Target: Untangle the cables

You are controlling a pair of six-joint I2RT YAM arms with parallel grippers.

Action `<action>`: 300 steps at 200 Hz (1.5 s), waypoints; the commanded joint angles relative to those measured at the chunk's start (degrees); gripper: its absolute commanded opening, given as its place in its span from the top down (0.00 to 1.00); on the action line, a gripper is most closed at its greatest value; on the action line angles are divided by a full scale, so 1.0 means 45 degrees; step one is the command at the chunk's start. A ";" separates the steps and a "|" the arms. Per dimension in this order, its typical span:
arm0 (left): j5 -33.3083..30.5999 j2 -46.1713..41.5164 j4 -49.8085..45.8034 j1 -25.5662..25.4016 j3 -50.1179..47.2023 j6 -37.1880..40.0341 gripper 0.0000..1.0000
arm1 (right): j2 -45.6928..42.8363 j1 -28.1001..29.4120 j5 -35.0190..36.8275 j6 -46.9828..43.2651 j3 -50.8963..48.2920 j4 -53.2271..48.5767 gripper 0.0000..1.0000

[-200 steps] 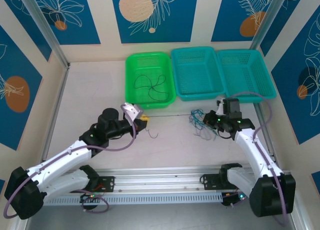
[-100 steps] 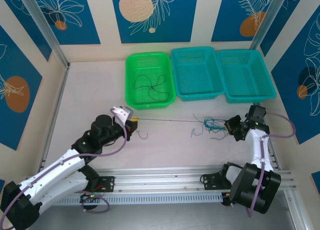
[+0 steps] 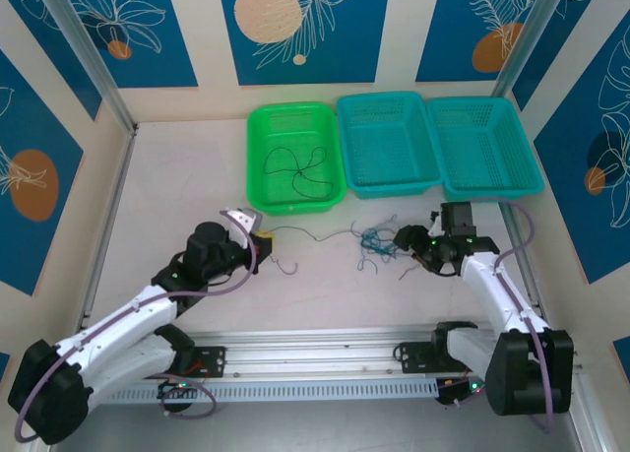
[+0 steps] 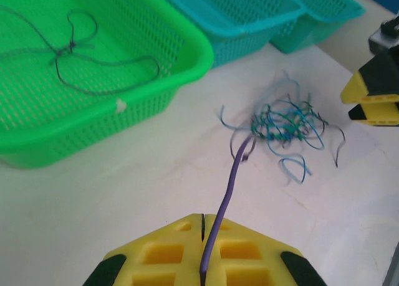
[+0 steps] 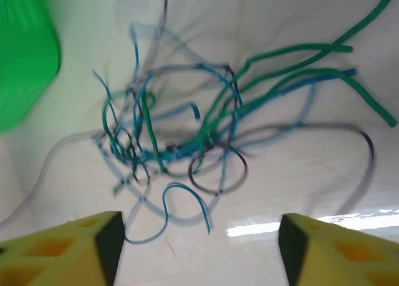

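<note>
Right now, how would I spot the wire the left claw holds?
Find the middle teal plastic mesh basket; on the table before it lies a tangle of thin curly wires. Only the purple wire runs out from it into the left gripper's shut yellow fingers.

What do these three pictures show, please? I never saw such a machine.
These are two robot arms bolted to a table, each ending in a two-finger gripper. The wide picture comes from a camera above; the other two from cameras on the wrists. On the table lies a tangle of thin cables; behind it stand a green basket holding one dark cable and two teal baskets. The left gripper is shut on a purple cable leading into the tangle. The right gripper is open near the tangle, holding nothing.
</note>
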 commanded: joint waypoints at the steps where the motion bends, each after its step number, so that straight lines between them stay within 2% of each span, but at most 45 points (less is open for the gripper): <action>1: 0.0425 -0.0267 0.0499 0.0038 -0.0286 -0.0324 1.00 | -0.1260 0.0626 0.0411 -0.0640 0.0481 -0.0245 0.23; 17: 0.0353 -0.0611 0.0378 0.0028 -0.0329 -0.0271 1.00 | -0.2032 0.1409 0.1142 -0.0601 0.0703 -0.0364 0.25; 34: 0.0266 -0.0881 0.0266 0.0030 -0.0323 -0.0241 1.00 | -0.1669 0.2443 0.1799 -0.0225 0.1016 -0.0391 0.32; 63: 0.0390 -0.0899 0.0241 0.0039 -0.0204 -0.0175 1.00 | 0.0562 0.4533 0.3500 -0.0348 0.1936 -0.0036 0.34; 79: 0.0447 -0.0889 0.0082 0.0034 -0.0108 -0.0085 1.00 | 0.2090 0.5059 0.4555 -0.1169 0.2519 0.0196 0.29; 97: 0.0297 -0.1024 -0.0080 0.0038 -0.0061 -0.0102 1.00 | 0.4038 0.5228 0.5532 -0.1990 0.3160 0.0459 0.29; 139: -0.0644 -0.1514 -0.1039 0.0024 0.0158 -0.0640 1.00 | 0.7558 0.5269 0.4252 -0.1939 0.4429 0.0829 0.30; 151: -0.0877 -0.1787 -0.1453 0.0025 0.0232 -0.0714 1.00 | 0.8136 0.5112 0.4167 -0.1668 0.4592 0.0718 0.38; 162: -0.1268 -0.2218 -0.2005 0.0027 0.0282 -0.0719 1.00 | 0.8415 0.4913 0.4182 -0.1397 0.4555 0.0695 0.51; 175: -0.2081 -0.2991 -0.2805 0.0037 0.0294 -0.0734 1.00 | 0.8328 0.4555 0.4340 -0.1010 0.4293 0.0688 0.80; 181: -0.2628 -0.3491 -0.3275 0.0042 0.0277 -0.0739 1.00 | 0.8112 0.4321 0.4438 -0.0822 0.4090 0.0699 0.87; 210: -0.6052 -0.5615 -0.6612 0.0278 0.0543 -0.0726 1.00 | 0.6121 0.2730 0.3965 -0.0330 0.2652 0.1140 0.98; 229: -0.6881 -0.5935 -0.7888 0.0596 0.0608 -0.0767 1.00 | 0.4859 0.1444 0.3606 -0.0184 0.2052 0.1116 0.98; 245: -0.6681 -0.5754 -0.7832 0.0686 0.0399 -0.1074 1.00 | 0.4287 0.1149 0.3524 -0.0472 0.1996 0.1002 0.97; 256: -0.5934 -0.5651 -0.7053 0.0684 0.0041 -0.1130 1.00 | 0.4081 0.1406 0.2919 -0.0942 0.2065 0.1143 0.97; 283: -0.1901 -0.5149 -0.2468 0.0677 -0.1652 -0.0866 1.00 | 0.3884 0.3036 0.2378 -0.2357 0.2553 0.1260 1.00; 300: -0.0406 -0.4259 -0.0603 0.0601 -0.2360 -0.1067 1.00 | 0.3533 0.3826 0.2199 -0.3136 0.2783 0.1407 1.00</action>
